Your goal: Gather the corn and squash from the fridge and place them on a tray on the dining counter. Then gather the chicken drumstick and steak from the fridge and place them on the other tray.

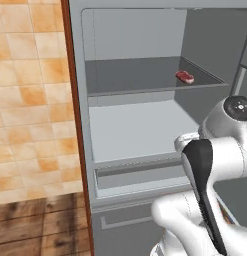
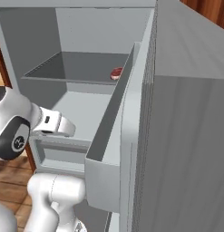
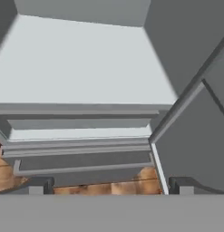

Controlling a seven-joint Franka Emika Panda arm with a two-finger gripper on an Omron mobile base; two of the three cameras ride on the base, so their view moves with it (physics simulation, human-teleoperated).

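One steak (image 1: 184, 76) on the fridge (image 1: 137, 127) upper shelf; claw (image 3: 109, 185) empty, spread wide.

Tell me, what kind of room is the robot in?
Probably a kitchen. An open fridge has a steak on its upper shelf, with a tiled wall and a wooden floor beside it.
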